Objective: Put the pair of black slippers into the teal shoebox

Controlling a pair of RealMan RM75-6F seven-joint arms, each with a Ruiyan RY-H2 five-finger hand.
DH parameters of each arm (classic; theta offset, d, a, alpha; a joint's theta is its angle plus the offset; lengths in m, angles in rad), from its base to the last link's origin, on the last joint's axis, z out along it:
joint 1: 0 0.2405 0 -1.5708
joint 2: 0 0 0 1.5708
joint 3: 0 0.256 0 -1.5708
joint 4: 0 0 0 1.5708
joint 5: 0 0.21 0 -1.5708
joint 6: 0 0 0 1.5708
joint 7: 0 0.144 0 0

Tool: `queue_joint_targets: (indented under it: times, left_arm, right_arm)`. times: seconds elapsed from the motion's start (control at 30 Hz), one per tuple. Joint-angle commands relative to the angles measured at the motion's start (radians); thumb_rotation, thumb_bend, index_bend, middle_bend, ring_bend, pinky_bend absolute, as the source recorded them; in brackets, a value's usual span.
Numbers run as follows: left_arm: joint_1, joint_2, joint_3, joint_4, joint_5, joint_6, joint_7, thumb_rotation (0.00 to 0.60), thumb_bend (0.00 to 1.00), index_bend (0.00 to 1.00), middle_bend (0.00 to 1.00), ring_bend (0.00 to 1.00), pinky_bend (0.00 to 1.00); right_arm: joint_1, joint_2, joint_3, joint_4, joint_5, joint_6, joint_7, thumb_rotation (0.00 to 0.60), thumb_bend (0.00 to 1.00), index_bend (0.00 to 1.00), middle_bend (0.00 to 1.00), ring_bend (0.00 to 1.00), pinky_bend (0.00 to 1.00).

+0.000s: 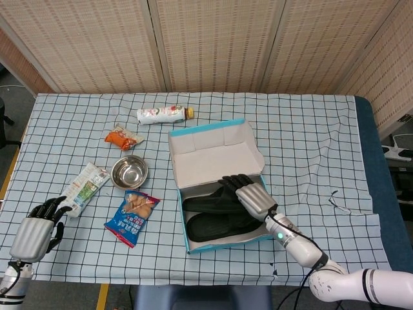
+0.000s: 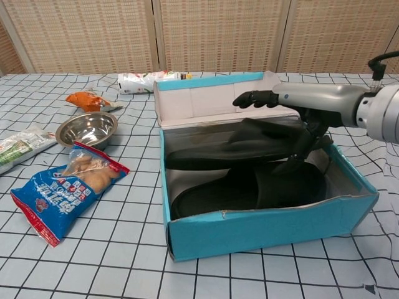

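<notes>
The teal shoebox (image 1: pixel 219 246) (image 2: pixel 268 230) sits mid-table with its lid (image 1: pixel 216 158) standing open at the back. Both black slippers are inside it. One slipper (image 2: pixel 249 190) (image 1: pixel 216 227) lies flat on the box floor. The other slipper (image 2: pixel 249 143) (image 1: pixel 205 204) is tipped on its side. My right hand (image 1: pixel 251 197) (image 2: pixel 312 106) is open above its right end, fingers (image 2: pixel 255 98) stretched out. My left hand (image 1: pixel 35 234) is held above the table's front left corner, holding nothing, and shows only in the head view.
Left of the box are a steel bowl (image 1: pixel 129 172) (image 2: pixel 87 129), a blue snack bag (image 1: pixel 132 216) (image 2: pixel 65 187), an orange packet (image 1: pixel 122 137) and a green-and-white packet (image 1: pixel 85 186). A bottle (image 1: pixel 164 114) lies behind the box. A checked cloth covers the table.
</notes>
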Motion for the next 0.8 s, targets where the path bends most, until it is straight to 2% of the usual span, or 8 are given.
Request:
queue_joint_targets:
  times: [0.03, 0.1, 0.13, 0.17, 0.23, 0.33, 0.5, 0.8]
  left_arm:
    - [-0.001, 0.0, 0.001, -0.001, 0.002, 0.0, 0.0, 0.6, 0.67, 0.3, 0.14, 0.16, 0.29]
    - [0.0, 0.0, 0.001, 0.001, 0.002, 0.001, 0.003, 0.6, 0.67, 0.3, 0.14, 0.16, 0.29]
    - [0.0, -0.001, 0.001, 0.001, 0.001, 0.0, 0.003, 0.6, 0.67, 0.3, 0.14, 0.16, 0.29]
    - [0.0, -0.001, 0.001, 0.0, 0.0, 0.0, 0.001, 0.6, 0.67, 0.3, 0.14, 0.16, 0.29]
    - [-0.001, 0.0, 0.001, -0.001, 0.001, 0.0, -0.002, 0.6, 0.67, 0.3, 0.14, 0.16, 0.29]
    - [0.0, 0.0, 0.001, 0.001, 0.002, 0.001, 0.0, 0.6, 0.67, 0.3, 0.14, 0.16, 0.29]
    - [0.0, 0.002, 0.001, -0.001, 0.004, 0.005, -0.003, 0.6, 0.67, 0.3, 0.14, 0.16, 0.29]
    - [0.0, 0.001, 0.002, -0.001, 0.002, 0.001, 0.001, 0.6, 0.67, 0.3, 0.14, 0.16, 0.29]
  right_arm:
    - [-0.002, -0.012, 0.004, -0.004, -0.026, 0.01, 0.036, 0.6, 0.0, 0.06, 0.04, 0.0, 0.02]
    - [-0.008, -0.028, 0.008, -0.003, -0.052, 0.026, 0.065, 0.6, 0.0, 0.17, 0.15, 0.03, 0.1]
    - [-0.012, -0.038, 0.012, 0.0, -0.071, 0.039, 0.086, 0.6, 0.0, 0.25, 0.22, 0.08, 0.17]
    - [-0.016, -0.049, 0.015, 0.005, -0.088, 0.052, 0.101, 0.6, 0.0, 0.31, 0.27, 0.12, 0.21]
    - [-0.026, -0.072, 0.017, 0.018, -0.126, 0.079, 0.137, 0.6, 0.0, 0.46, 0.42, 0.28, 0.33]
    - [-0.033, -0.089, 0.008, 0.042, -0.172, 0.103, 0.156, 0.6, 0.03, 0.58, 0.53, 0.41, 0.44]
    - [-0.045, -0.108, -0.013, 0.073, -0.193, 0.129, 0.139, 0.6, 0.06, 0.68, 0.61, 0.5, 0.52]
    - [-0.053, -0.128, -0.029, 0.127, -0.16, 0.124, 0.13, 0.6, 0.06, 0.68, 0.61, 0.5, 0.52]
